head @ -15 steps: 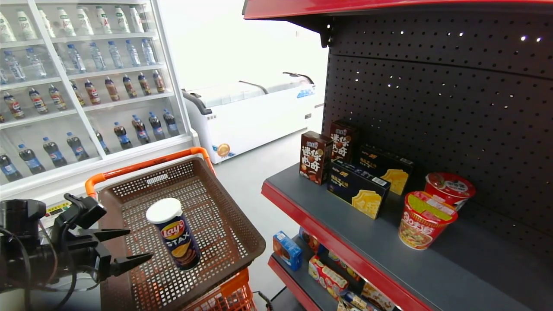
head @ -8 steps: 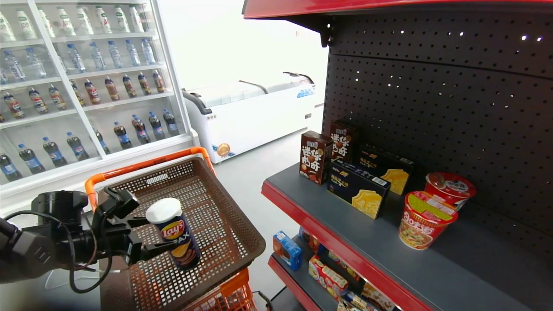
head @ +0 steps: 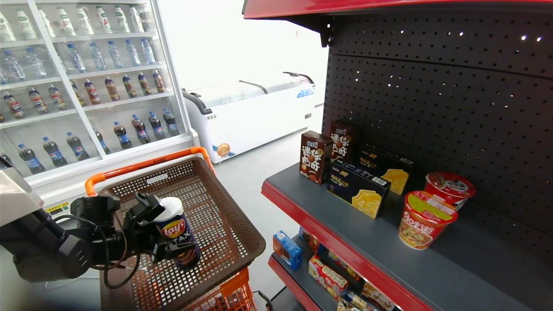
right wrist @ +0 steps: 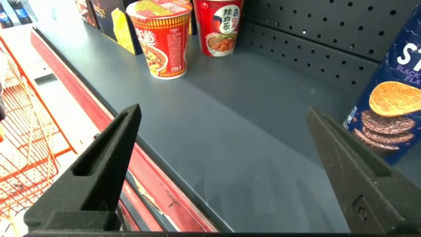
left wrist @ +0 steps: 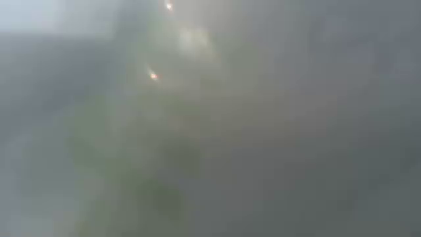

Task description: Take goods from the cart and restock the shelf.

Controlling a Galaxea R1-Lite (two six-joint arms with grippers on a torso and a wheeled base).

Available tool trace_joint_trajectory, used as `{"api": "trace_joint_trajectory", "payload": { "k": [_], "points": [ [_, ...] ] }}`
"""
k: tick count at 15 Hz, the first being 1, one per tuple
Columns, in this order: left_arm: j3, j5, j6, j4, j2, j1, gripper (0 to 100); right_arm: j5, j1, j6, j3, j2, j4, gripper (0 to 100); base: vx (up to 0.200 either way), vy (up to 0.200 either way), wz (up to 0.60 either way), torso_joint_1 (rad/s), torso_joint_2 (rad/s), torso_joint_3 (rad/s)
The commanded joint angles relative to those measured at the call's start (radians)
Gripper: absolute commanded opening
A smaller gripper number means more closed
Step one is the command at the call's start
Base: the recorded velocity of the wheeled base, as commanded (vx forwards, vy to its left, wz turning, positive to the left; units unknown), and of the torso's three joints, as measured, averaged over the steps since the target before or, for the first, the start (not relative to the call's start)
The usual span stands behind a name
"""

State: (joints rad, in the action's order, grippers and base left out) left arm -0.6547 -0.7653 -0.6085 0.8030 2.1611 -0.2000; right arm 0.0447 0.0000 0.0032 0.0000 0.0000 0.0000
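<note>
Inside the cart [head: 216,203], my left claw [head: 173,235] sits spread around the standing chips can [head: 179,226], not yet pinching it, I judge. One matching can [right wrist: 388,99] already stands on the shelf [right wrist: 250,131]; this one's lift and placing are still ahead.

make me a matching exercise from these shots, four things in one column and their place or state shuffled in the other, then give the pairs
Things:
1. chip can
2. front noodle cup
3. left pincer
4. right pincer

Places or states:
A. open, above the grey shelf
B. at the can, inside the brown cart basket
C. standing in that basket
D. on the shelf, right of the dark blue boxes

Pairs: 1-C, 2-D, 3-B, 4-A
</note>
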Motion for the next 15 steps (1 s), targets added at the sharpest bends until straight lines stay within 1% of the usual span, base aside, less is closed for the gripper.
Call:
{"api": "trace_joint_trajectory", "payload": {
  "k": [1,2,4,5,8,9,10,13,15],
  "points": [
    [-0.006,0.001,0.001,0.019,0.051,0.011,100,0.0,0.0,0.0,0.0,0.0,0.0,100,0.0,0.0,0.0,0.0,0.0,0.0],
    [-0.011,0.003,0.006,0.018,0.057,0.011,100,0.0,-0.002,0.0,0.0,0.0,0.0,100,0.0,0.0,0.0,0.0,0.0,0.0],
    [-0.022,0.004,0.039,0.019,0.06,0.011,100,0.0,0.0,0.0,0.0,0.0,0.0,100,0.0,0.0,0.0,0.0,0.0,0.0],
    [-0.037,0.006,0.049,0.019,0.06,0.011,100,0.0,0.0,0.0,0.0,0.0,0.0,100,0.0,0.0,0.0,0.0,0.0,0.0],
    [-0.08,0.006,0.055,0.01,0.059,0.01,100,0.0,0.0,0.0,0.0,0.0,0.0,100,0.0,0.0,0.0,0.0,0.0,0.0],
    [-0.092,0.003,0.065,0.008,0.059,0.014,0,0.0,0.0,0.0,0.0,0.0,0.0,100,0.0,0.0,0.0,0.0,0.0,0.0],
    [-0.103,0.012,0.069,0.008,0.062,0.024,0,0.0,0.0,0.0,0.0,0.0,0.0,100,0.0,0.0,0.0,0.0,0.0,0.0],
    [-0.074,0.149,0.072,0.015,0.056,0.042,0,0.0,0.0,0.0,0.0,0.0,0.0,100,0.0,0.0,0.0,0.0,0.0,0.0],
    [-0.034,0.156,0.073,0.032,0.031,0.062,0,0.0,0.0,0.0,0.0,0.0,0.0,100,0.0,0.0,0.0,0.0,0.0,0.0]
  ]
}}
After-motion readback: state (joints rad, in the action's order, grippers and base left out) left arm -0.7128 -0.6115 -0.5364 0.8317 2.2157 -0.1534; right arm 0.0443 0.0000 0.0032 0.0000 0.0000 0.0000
